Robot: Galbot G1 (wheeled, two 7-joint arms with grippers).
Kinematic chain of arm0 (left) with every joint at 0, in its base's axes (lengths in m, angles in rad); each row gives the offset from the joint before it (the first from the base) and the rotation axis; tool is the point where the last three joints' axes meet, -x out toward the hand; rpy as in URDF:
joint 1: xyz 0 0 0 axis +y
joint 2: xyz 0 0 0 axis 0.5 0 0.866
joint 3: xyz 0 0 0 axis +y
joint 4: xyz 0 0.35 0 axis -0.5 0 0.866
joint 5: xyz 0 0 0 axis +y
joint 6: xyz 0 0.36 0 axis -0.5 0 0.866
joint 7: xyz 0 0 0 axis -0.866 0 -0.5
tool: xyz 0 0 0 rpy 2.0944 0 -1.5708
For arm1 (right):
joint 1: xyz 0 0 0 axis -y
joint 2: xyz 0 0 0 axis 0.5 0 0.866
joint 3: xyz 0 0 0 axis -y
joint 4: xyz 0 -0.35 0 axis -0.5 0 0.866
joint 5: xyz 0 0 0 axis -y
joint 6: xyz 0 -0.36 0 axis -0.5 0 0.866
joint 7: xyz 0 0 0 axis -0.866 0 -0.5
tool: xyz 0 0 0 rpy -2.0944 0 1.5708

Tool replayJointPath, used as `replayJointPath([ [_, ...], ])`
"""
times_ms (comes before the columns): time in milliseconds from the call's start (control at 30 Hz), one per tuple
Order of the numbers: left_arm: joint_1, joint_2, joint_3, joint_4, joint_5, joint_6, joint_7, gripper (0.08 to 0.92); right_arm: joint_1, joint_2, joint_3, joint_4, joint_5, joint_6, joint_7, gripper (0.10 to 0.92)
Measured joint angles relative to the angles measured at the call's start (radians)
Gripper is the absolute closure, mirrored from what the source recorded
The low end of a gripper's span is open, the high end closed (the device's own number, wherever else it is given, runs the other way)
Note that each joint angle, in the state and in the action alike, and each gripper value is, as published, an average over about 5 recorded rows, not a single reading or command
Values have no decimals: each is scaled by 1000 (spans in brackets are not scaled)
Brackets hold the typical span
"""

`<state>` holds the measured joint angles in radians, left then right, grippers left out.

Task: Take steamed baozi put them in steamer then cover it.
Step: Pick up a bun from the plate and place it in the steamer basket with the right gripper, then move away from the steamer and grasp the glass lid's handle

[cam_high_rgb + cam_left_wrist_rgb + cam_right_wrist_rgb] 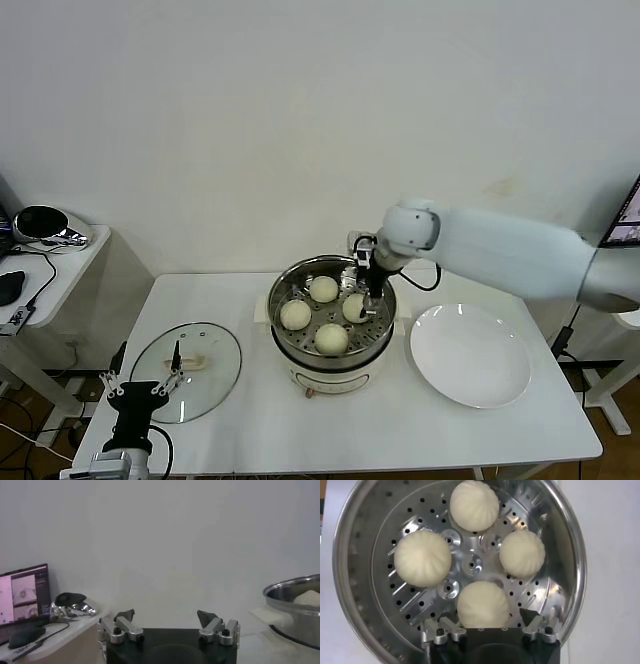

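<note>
The right gripper (369,292) is held just above the steamer (332,352), over the side nearest the plate, with its fingers (536,621) spread apart on either side of one steamed baozi (483,605) and not closed on it. That bun is seen resting on the perforated tray (415,602) inside the pot, and three more buns are seated around the tray's centre with it, so all four steamed baozi (331,339) are found in the steamer. Just beside the steamer, on the robot's right, a white plate (470,355) is set on the white table (330,435). The cover (186,372) is laid flat on the table on the steamer's other side, apart from it. The left gripper (142,386) is raised well above the table by the near edge of the cover, its fingers (125,616) held open and empty.
</note>
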<state>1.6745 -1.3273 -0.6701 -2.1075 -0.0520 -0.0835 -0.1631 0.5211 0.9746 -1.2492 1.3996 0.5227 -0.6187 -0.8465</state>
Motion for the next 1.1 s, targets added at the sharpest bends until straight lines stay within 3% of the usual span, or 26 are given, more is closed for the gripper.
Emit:
replayJointPath([
  [267,-5,-4,-3,11,-13,-5,-12,177,-108,-169,157,144,65,89,172,203],
  [567,5,-18,8,6,-4,5,-39,177,-595,-280,656,264,9,363,440,203],
  [833,5,-38,25,17,90,15,-74,177,-1126,-135,1190,332,-152,624,534,203],
  [1100,10,-23,-5,73,336,21,-83,177,-1571,92,1651,391,-254,763,568,203],
])
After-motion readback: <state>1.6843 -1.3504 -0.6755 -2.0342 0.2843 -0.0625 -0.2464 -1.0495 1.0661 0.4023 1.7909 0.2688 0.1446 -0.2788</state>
